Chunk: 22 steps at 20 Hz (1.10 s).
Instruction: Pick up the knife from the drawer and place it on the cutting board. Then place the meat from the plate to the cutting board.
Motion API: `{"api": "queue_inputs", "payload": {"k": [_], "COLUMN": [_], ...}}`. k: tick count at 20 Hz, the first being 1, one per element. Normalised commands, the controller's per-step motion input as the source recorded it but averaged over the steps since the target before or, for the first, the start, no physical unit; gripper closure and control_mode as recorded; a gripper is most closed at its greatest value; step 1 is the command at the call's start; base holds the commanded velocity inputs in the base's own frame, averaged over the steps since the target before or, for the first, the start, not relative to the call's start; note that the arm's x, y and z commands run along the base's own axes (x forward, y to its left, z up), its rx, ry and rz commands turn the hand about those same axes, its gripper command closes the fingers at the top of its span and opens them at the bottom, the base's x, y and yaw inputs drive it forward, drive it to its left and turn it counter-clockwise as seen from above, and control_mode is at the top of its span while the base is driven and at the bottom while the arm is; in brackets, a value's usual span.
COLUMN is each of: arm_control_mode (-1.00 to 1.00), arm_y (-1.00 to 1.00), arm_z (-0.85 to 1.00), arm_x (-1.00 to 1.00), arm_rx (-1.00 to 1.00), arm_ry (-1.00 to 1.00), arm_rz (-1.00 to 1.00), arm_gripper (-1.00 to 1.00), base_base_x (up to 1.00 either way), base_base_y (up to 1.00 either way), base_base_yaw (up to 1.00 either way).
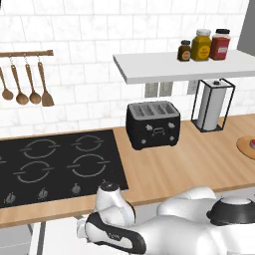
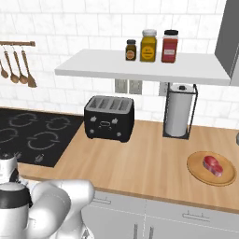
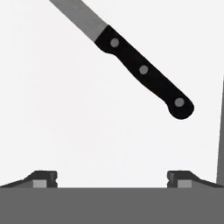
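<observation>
Grey blade of the knife [image 3: 131, 59] runs off-frame.

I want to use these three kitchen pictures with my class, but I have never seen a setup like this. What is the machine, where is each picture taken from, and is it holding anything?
It is a white robot arm in a simulated kitchen. Two pictures come from cameras behind it, left and right, looking over the counter: a black toaster, a cooktop, a paper towel roll, and raw meat on a round plate. The third looks down from its hand into a white drawer, where a black-handled knife lies. Its fingers are apart, holding nothing.
</observation>
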Motion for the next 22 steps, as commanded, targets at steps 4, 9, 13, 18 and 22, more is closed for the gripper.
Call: {"api": "queue_inputs", "payload": {"k": [4, 9, 13, 18, 22], "arm_control_mode": [-1.0, -1.0, -1.0, -1.0, -1.0], "arm_y": [0.13, 0.15, 0.23, 0.41, 0.58], "arm_z": [-0.46, -0.29, -0.17, -0.2, -0.25], "arm_x": [0.04, 0.0, -0.18, -0.57, -0.85], "arm_rx": [0.0, 0.0, 0.0, -0.01, -0.06], "arm_ry": [0.01, 0.05, 0.13, 0.15, 0.08], "arm_rz": [0.0, 0.0, 0.0, 0.0, 0.0], "arm_gripper": [-1.0, -1.0, -1.0, -1.0, -1.0], "base_base_x": [0.0, 0.0, 0.0, 0.0, 0.0], "base_base_y": [0.0, 0.0, 0.0, 0.0, 0.0], "base_base_yaw": [0.0, 0.0, 0.0, 0.0, 0.0]}}
